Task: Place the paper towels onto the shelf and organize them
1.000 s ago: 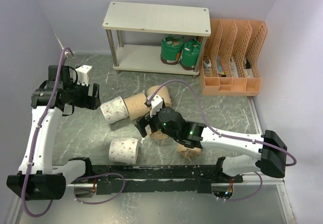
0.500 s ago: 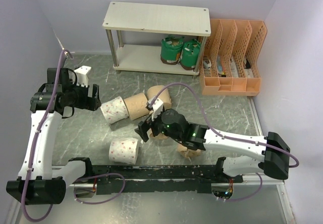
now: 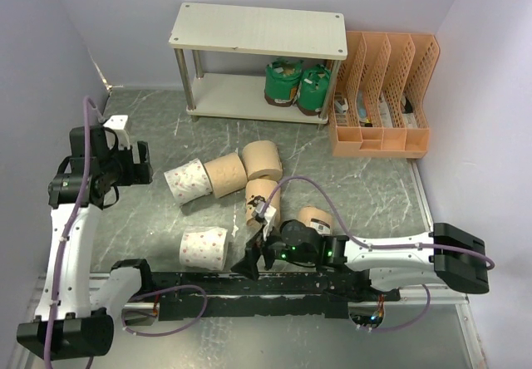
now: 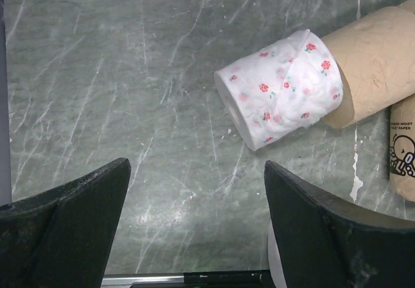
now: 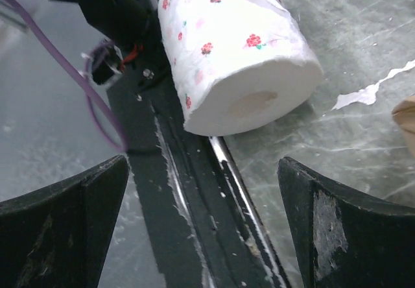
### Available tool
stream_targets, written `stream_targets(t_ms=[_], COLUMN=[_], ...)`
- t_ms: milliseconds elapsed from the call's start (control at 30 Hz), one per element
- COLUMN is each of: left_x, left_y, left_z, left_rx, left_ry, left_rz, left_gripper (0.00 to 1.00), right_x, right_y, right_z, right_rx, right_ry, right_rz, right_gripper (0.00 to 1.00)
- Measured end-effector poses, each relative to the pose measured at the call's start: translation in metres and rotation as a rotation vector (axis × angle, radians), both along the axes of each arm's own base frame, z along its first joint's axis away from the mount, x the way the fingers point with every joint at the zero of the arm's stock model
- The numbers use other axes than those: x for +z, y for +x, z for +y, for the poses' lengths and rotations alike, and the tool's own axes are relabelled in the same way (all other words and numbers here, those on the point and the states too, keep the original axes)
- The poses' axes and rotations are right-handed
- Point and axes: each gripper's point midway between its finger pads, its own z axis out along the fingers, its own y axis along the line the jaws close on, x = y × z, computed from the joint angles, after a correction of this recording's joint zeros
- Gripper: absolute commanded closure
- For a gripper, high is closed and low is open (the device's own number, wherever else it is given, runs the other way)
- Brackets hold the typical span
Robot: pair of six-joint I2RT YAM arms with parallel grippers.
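The shelf (image 3: 258,30) stands at the back; two green-wrapped paper towels (image 3: 283,82) (image 3: 314,88) sit on its lower board. Six rolls lie on the table: a white patterned one (image 3: 186,181) (image 4: 280,87), two bare tan ones (image 3: 225,174) (image 3: 263,160), two tan wrapped ones (image 3: 262,200) (image 3: 314,219), and a second white patterned roll (image 3: 204,248) (image 5: 237,54) by the near rail. My left gripper (image 3: 141,163) (image 4: 198,229) is open, left of the first white roll. My right gripper (image 3: 249,253) (image 5: 204,223) is open, just right of the near white roll, holding nothing.
An orange file organizer (image 3: 382,95) stands right of the shelf. The black base rail (image 3: 249,290) (image 5: 168,171) runs along the near edge, directly under my right gripper. Purple walls close in the left and right sides.
My right arm has drawn back from the tan rolls toward the near edge and now faces the near white roll. My left gripper has pulled away leftward from the rolls.
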Motion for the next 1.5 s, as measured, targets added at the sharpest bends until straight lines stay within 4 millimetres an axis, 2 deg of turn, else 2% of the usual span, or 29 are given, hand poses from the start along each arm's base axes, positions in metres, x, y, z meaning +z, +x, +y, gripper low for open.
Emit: stream_targets(t_ms=[133, 267, 433, 533, 767, 967, 1167, 1233, 1433, 1500], left_x=[0.006, 0.013, 0.015, 0.015, 0.015, 0.014, 0.014, 0.014, 0.014, 0.014], left_y=[-0.002, -0.005, -0.003, -0.003, -0.002, -0.002, -0.001, -0.001, -0.001, -0.001], left_z=[0.004, 0.006, 0.007, 0.007, 0.007, 0.007, 0.007, 0.007, 0.007, 0.007], left_rx=[0.039, 0.051, 0.054, 0.055, 0.054, 0.053, 0.053, 0.053, 0.054, 0.054], left_ry=[0.004, 0.005, 0.006, 0.006, 0.006, 0.006, 0.006, 0.006, 0.006, 0.006], left_rz=[-0.057, -0.096, -0.109, -0.108, -0.108, -0.104, -0.104, -0.104, -0.103, -0.103], left_gripper=[0.05, 0.05, 0.05, 0.05, 0.05, 0.05, 0.05, 0.05, 0.05, 0.05], right_x=[0.005, 0.017, 0.029, 0.032, 0.015, 0.011, 0.005, 0.001, -0.011, -0.011], right_y=[0.000, 0.004, 0.010, 0.016, 0.037, 0.043, 0.046, 0.046, 0.048, 0.048], right_z=[0.006, 0.027, 0.063, 0.071, 0.062, 0.050, 0.050, 0.054, 0.063, 0.065], right_rx=[-0.069, -0.129, -0.190, -0.236, -0.381, -0.453, -0.473, -0.474, -0.480, -0.477], right_ry=[0.104, 0.192, 0.220, 0.223, 0.150, 0.097, 0.080, 0.071, 0.049, 0.053], right_rz=[0.100, 0.171, 0.216, 0.219, 0.195, 0.166, 0.160, 0.160, 0.162, 0.162], right_gripper=[0.00, 0.00, 0.00, 0.00, 0.00, 0.00, 0.01, 0.07, 0.36, 0.40])
